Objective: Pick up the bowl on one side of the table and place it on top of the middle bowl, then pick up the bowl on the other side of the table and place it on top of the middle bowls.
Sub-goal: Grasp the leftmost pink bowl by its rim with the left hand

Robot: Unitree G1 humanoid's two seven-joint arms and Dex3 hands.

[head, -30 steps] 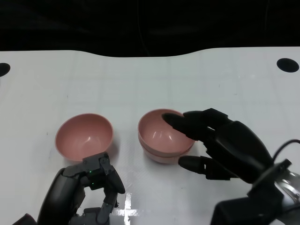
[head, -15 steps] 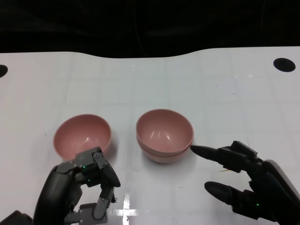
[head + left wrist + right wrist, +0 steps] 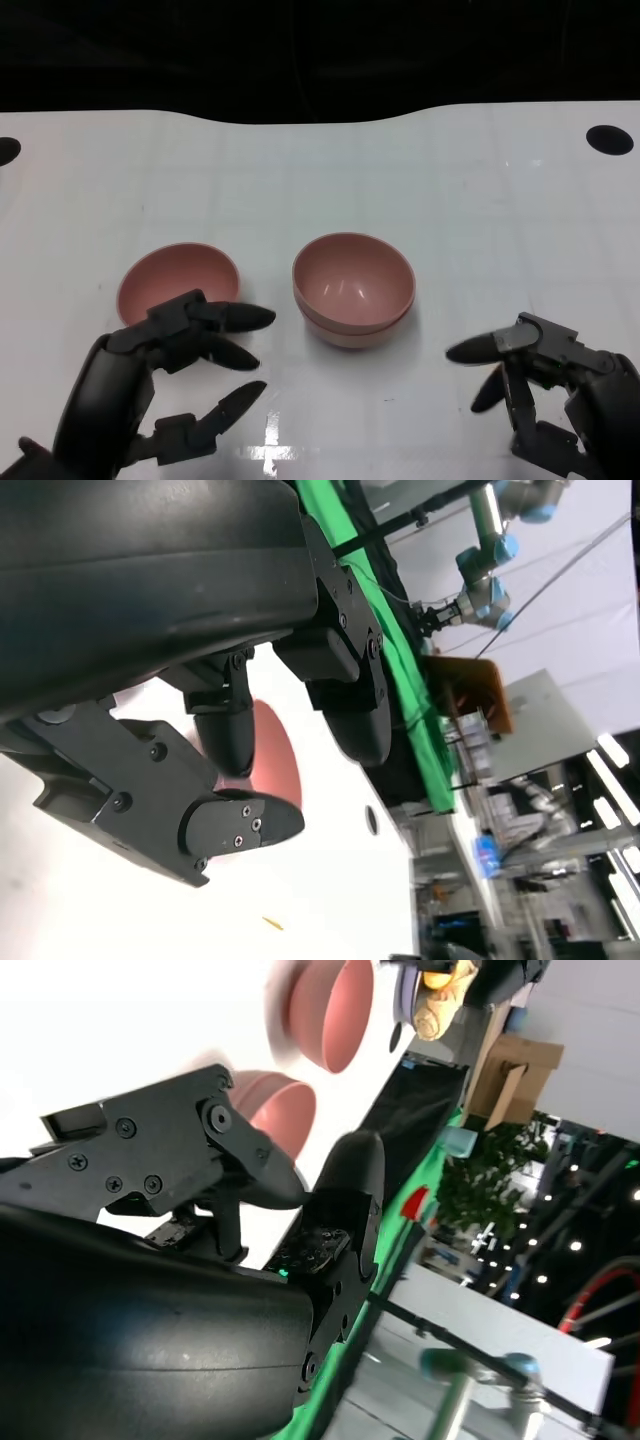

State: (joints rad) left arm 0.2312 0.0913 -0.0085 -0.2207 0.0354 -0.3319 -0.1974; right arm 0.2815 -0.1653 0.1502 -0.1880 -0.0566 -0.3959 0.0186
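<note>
In the middle: two pink bowls [image 3: 353,290] stacked, so half is done.
Left side: one pink bowl [image 3: 180,283] waits.
Left hand [image 3: 160,385]: fingers spread, holding nothing.
Right hand [image 3: 550,385]: empty, fingers apart.

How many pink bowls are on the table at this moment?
3. One single bowl sits toward the left, by the left hand. Two more are nested as a middle stack; its lower bowl shows only as a rim line.

Bright from above, sharp in head view.
Strong glare on white table [image 3: 300,180], with a reflected spot at lower centre; soft shadows under bowls; black at top. Blurred, overexposed at upper left in right wrist view; hazy background in left wrist view.
</note>
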